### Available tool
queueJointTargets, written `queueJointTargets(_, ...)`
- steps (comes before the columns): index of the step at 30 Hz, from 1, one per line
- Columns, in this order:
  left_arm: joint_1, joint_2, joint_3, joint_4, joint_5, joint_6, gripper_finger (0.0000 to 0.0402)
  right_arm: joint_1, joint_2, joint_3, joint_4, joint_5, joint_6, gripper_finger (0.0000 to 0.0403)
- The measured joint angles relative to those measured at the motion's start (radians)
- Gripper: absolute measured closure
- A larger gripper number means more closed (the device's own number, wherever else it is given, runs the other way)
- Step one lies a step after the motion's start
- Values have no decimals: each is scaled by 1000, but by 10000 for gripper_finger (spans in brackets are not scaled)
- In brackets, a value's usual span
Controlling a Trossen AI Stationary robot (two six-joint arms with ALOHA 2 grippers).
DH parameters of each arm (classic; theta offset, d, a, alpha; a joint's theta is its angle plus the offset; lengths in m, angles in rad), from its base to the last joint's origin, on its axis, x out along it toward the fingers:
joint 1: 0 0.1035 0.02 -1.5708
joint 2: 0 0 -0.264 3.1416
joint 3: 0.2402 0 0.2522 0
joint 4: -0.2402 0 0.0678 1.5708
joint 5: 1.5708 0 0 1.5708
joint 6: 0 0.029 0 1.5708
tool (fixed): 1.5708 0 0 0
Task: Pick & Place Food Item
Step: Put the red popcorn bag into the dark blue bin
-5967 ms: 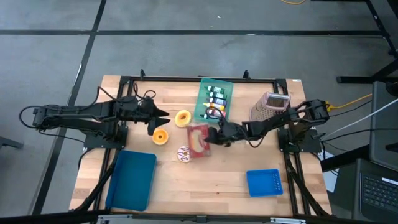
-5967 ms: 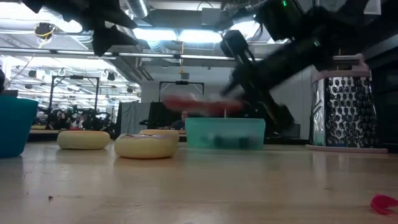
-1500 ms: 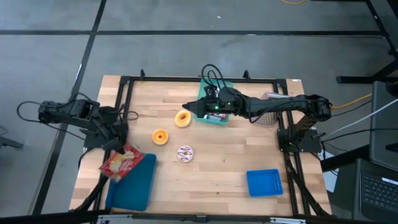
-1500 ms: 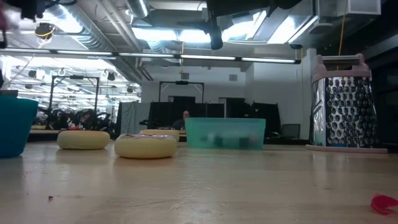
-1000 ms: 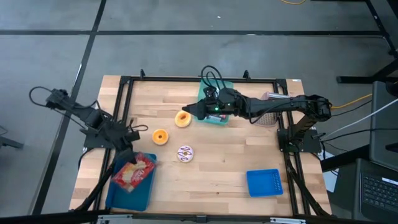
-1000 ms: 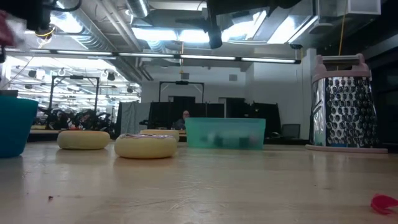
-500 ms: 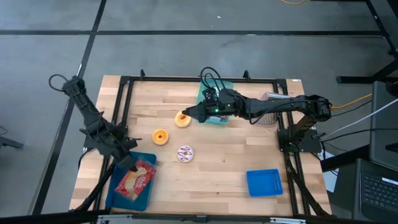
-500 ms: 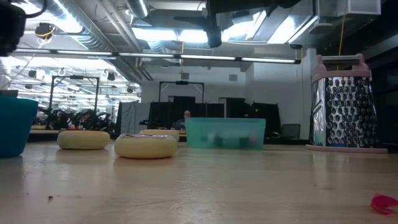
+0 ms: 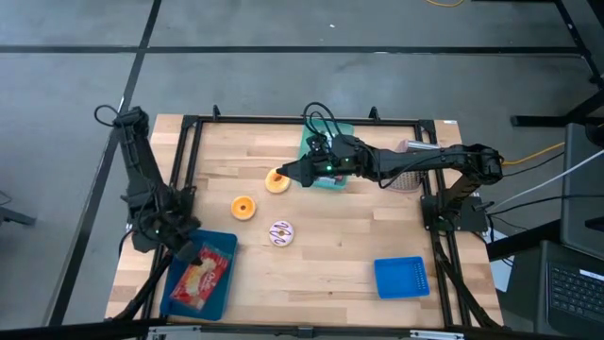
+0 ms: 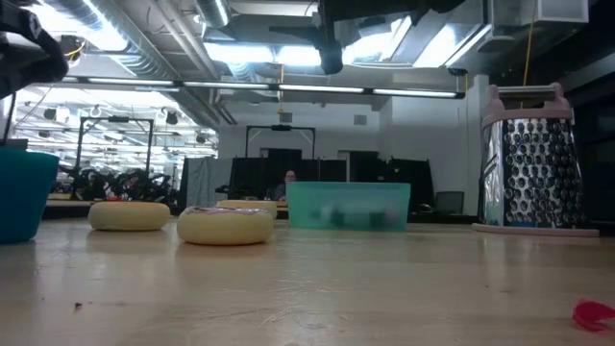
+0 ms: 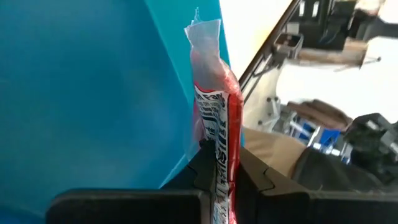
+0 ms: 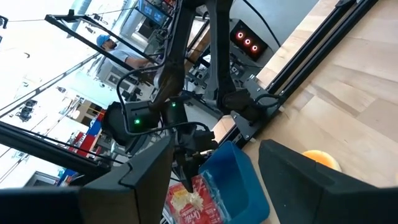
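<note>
Table: wooden top (image 9: 340, 250) inside a black frame, both arms reaching in from the sides.
Left arm: folded steeply over the near-left corner, its left gripper (image 9: 185, 248) down at the far edge of the large blue tray (image 9: 179, 293).
Right arm: stretched long across the far side (a real reach), with the right gripper (image 9: 286, 176) held high above the table, fingers spread wide and nothing between them.
Large blue tray: sitting at the near-left corner, and the snack bag (image 9: 203, 277) lies over it.
Green bin: at the far middle (image 9: 310, 140), mostly under the right arm; in the low view it shows as a pale teal box (image 10: 347, 206).
Grater: upright at the far right (image 10: 536, 159), metal with a pink top.
Small blue tray: near-right (image 9: 400, 277), well apart from everything else.
Snack bag: red and yellow packet, the fingers (image 11: 250, 180) pinched tight on its edge, seen edge-on in the left wrist view (image 11: 215, 134) against the blue of the tray.
Orange donut: between the tray and the yellow one (image 9: 243, 208), on bare wood.
Sprinkled donut: white-frosted, near the middle of the table (image 9: 280, 232).
Pink scrap: small bit at the near right of the low view (image 10: 593, 313) (can't tell what it is).
</note>
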Motion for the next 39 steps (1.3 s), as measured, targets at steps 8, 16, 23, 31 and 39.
queueJointTargets(8,-71,47,0,-1,-107,-89,382,0,0,0,0,0,0,168)
queueJointTargets(16,-76,117,0,7,-138,-113,382,5,0,0,0,0,1,168)
queueJointTargets(23,-75,188,2,44,-173,-118,382,6,0,0,-2,0,20,168)
queueJointTargets(31,-74,231,0,123,-165,-98,342,6,0,0,-2,0,23,168)
queueJointTargets(39,-75,234,0,164,-133,-95,230,6,0,0,-1,6,23,168)
